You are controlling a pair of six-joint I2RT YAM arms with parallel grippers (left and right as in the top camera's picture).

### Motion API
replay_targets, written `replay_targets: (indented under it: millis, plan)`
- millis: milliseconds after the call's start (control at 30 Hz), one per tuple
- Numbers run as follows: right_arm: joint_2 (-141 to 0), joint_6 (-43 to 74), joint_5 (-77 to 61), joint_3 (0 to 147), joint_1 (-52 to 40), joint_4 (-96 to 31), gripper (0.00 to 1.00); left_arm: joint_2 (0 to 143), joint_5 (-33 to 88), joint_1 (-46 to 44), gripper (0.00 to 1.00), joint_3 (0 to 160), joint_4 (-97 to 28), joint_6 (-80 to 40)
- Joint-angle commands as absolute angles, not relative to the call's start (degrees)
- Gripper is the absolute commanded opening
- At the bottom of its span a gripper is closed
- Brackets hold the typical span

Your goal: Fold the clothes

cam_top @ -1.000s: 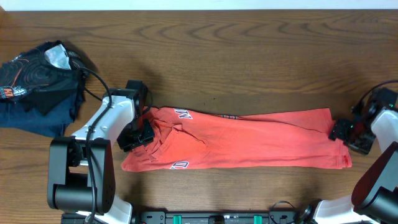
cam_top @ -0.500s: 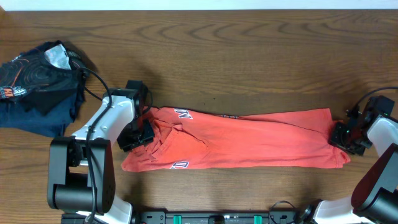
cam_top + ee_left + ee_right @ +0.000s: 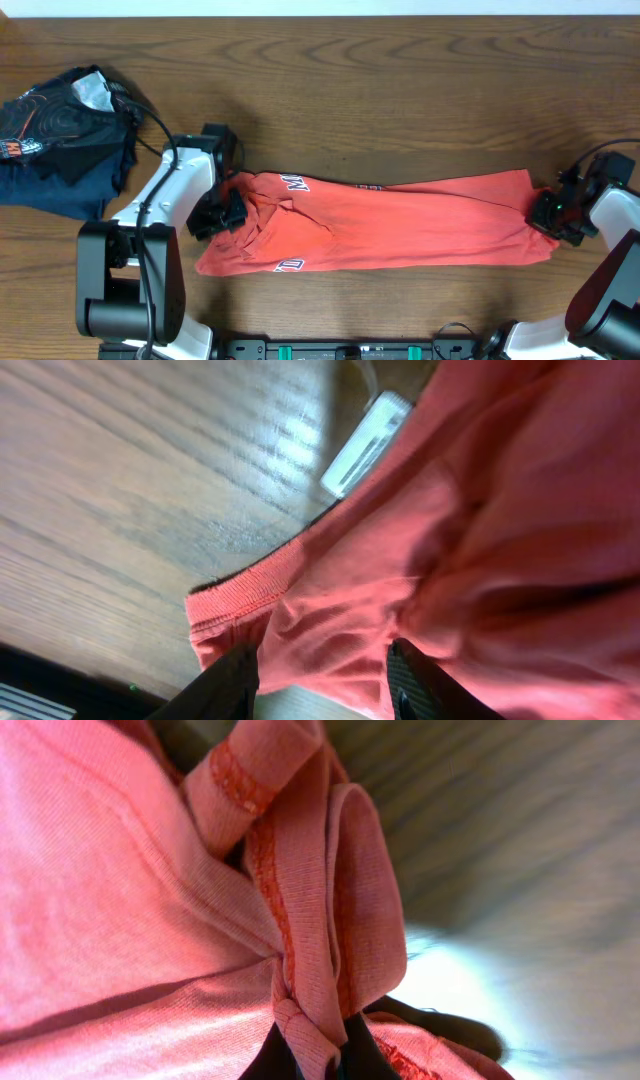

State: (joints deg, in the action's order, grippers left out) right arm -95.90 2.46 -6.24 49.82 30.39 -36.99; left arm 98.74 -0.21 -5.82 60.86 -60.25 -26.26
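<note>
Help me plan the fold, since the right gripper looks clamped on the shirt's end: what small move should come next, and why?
Probably raise the right gripper slightly and start carrying its end leftward. The T-shirt lies as a long band, the right gripper pinches its bunched hem, and the left gripper is part open over the other end, so halving it seems next.

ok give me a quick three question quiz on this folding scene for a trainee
1. True or false: the coral-red T-shirt lies in a long band between the left gripper and right gripper.
2. Where is the dark navy garment? A) at the table's far left B) on the T-shirt C) in the right gripper
3. What is the right gripper shut on?
Key: 1 true; 2 A; 3 an end of the T-shirt.
</note>
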Motion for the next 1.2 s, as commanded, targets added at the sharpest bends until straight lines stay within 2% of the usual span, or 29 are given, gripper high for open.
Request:
replay_targets:
  millis: [0,167,367,900,1167]
  plan:
    - [-96.79,5.96,2.13,54.83,32.34,-38.13,0.01,95.81,-0.49,-5.67,0.44,63.77,-61.06,-25.32]
    - [-96.79,5.89,9.15,63.37,33.91,-43.51,0.01,92.92,-0.47,-5.69,0.45,63.79,-61.04,-25.36]
    - [-96.79,2.50,7.25,71.90,30.52,-50.48,0.01,92.38,-0.45,-5.69,0.45,63.77,-61.01,-25.63]
    - [-96.79,0.38,6.20,71.31,0.08,-55.77,0.01,92.38,-0.45,-5.69,0.45,63.77,-61.43,-25.58]
    - [-96.79,4.71,6.15,67.40,-7.64,-54.92,0.01,92.38,-0.47,-5.69,0.45,63.77,-61.47,-25.58]
